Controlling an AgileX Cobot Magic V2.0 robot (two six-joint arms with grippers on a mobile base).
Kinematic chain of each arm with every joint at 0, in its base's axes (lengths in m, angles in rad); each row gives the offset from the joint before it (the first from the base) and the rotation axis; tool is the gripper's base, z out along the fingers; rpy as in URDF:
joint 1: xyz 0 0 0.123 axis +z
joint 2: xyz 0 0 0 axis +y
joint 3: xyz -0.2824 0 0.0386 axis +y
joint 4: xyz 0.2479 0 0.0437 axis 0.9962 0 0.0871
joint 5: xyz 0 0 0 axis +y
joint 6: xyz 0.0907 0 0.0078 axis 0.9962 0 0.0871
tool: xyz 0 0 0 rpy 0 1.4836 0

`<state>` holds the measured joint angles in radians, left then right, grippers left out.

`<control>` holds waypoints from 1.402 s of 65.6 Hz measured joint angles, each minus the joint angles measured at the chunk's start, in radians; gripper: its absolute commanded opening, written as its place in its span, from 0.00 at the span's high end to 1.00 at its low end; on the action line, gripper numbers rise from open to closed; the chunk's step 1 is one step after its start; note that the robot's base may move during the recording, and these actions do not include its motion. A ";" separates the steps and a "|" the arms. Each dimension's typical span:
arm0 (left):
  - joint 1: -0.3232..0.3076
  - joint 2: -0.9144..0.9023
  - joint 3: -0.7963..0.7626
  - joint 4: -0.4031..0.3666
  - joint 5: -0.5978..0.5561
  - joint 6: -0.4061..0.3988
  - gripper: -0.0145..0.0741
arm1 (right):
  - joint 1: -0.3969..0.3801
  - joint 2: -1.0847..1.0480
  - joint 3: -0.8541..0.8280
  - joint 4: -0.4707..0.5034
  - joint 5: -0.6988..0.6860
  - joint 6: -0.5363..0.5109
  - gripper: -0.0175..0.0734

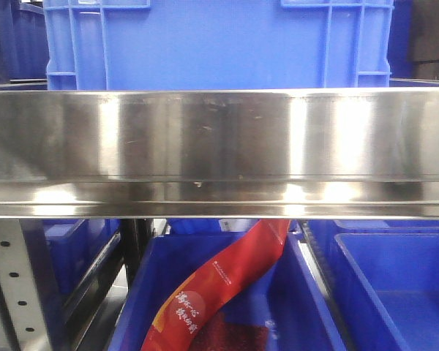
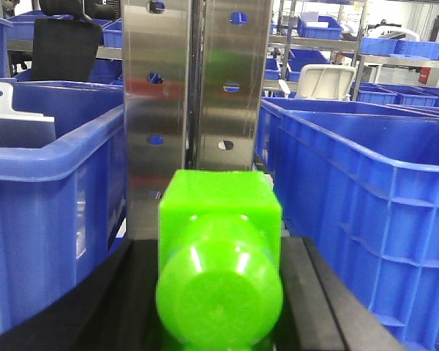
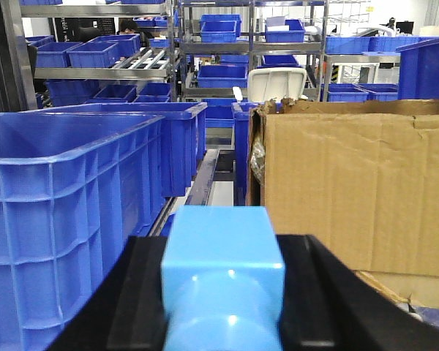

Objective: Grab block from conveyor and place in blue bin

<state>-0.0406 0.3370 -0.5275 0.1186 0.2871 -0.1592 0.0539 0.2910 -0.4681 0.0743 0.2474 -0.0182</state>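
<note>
In the left wrist view my left gripper (image 2: 219,292) holds nothing; its own bright green part has a round knob facing the camera; black fingers (image 2: 314,292) stand at both its sides. In the right wrist view my right gripper (image 3: 223,292) holds nothing; its own part is light blue, black fingers (image 3: 329,292) on either side. Blue bins stand left (image 2: 51,190) and right (image 2: 366,197) of the left gripper, and the one on the right also stands left of the right gripper. The conveyor is out of view.
The front view shows a steel shelf rail (image 1: 219,146) across the middle, a blue crate (image 1: 219,44) on it, and blue bins below with a red bag (image 1: 219,292). A steel upright (image 2: 194,110) stands ahead of the left gripper. A cardboard box (image 3: 358,190) stands right of the right gripper.
</note>
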 measured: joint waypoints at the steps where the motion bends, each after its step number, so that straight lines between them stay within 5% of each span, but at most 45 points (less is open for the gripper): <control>1: 0.000 0.000 0.000 0.000 0.000 0.000 0.96 | 0.000 0.000 0.000 0.000 0.000 0.000 0.99; 11: -0.008 0.000 0.000 0.000 0.000 0.000 0.96 | 0.000 0.000 0.000 0.000 -0.025 0.000 0.99; 35: -0.175 0.039 -0.047 0.012 -0.001 0.000 0.96 | 0.000 0.031 -0.142 0.008 0.113 0.000 0.99; 60: -0.291 0.416 -0.365 0.000 0.042 0.000 0.96 | 0.000 0.338 -0.446 0.031 0.248 -0.019 0.99; 92: -0.342 0.866 -0.722 -0.067 0.058 0.013 0.96 | 0.313 0.757 -0.561 0.032 0.003 -0.085 0.99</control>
<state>-0.3826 1.2033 -1.2499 0.0518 0.3448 -0.1467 0.3664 1.0481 -1.0291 0.1063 0.2506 -0.1030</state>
